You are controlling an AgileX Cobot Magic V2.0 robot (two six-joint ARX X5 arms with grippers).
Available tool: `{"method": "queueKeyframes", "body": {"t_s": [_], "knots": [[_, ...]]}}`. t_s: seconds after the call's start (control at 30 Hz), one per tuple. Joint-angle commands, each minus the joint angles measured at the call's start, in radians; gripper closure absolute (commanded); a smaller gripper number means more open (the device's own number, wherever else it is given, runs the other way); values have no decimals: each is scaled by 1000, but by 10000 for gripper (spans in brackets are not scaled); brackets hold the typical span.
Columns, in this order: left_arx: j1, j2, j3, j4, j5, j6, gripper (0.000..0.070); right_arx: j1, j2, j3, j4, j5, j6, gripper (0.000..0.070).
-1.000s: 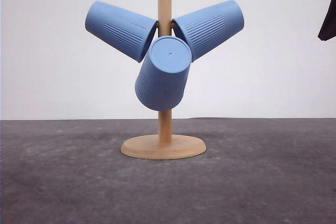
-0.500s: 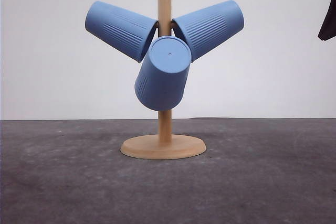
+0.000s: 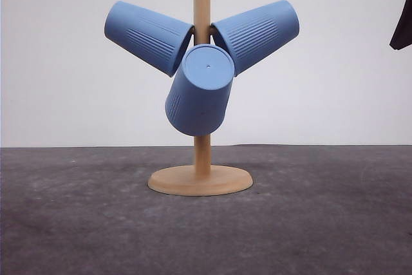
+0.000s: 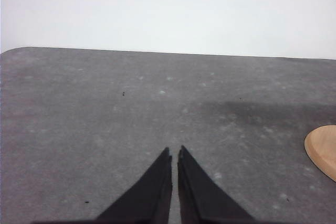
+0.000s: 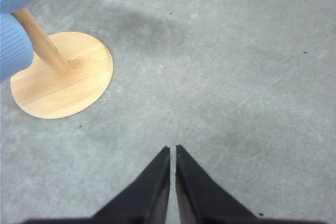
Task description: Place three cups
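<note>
Cups, three in number, all hang on the wooden stand (image 3: 201,152) at the middle of the grey table (image 3: 322,223). Left cup (image 3: 148,37) sits on a peg on the left of the post, tilted, base pointing up and to the left. Right cup (image 3: 256,34) mirrors it on the right side, base up and to the right. Front cup (image 3: 200,91) hangs below and between the other two, in front of the post, its flat base facing the camera and its mouth turned down and back. Rims of the upper pair lie close to the post; the front cup overlaps both of them in the front view.

Stand has a round base resting flat on the table and an upright post.

Left gripper (image 4: 174,153): jaws closed together, only a thin slit between the tips, holding nothing, over bare table with the edge of the stand base off to one side. Right gripper (image 5: 172,150): jaws likewise pressed nearly together, empty, over bare table, well apart from the stand base.
</note>
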Motion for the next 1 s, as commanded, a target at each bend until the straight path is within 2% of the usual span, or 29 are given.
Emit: {"method": "queueKeyframes", "body": {"t_s": [0.0,0.13,0.27,0.33,0.43,0.53,0.6,0.77,0.97], "knots": [[0,-1,-14,8,3,0,700,0,5,13,10,-2,-11,684],[0,-1,-14,8,3,0,700,0,4,13,10,-1,-12,685],[0,-1,-14,8,3,0,700,-10,-9,-1,29,34,-90,684],[0,-1,-14,9,3,0,700,-19,-39,-49,82,58,-70,684],[0,-1,-14,8,3,0,700,-35,-131,-198,235,79,-7,685],[0,-1,-14,9,3,0,700,-50,-267,-391,403,156,84,685],[0,-1,-14,8,3,0,700,-54,-364,-498,474,204,117,685],[0,-1,-14,8,3,0,700,-55,-619,-680,492,301,130,685],[0,-1,-14,9,3,0,700,-55,-883,-824,497,320,168,685]]}}
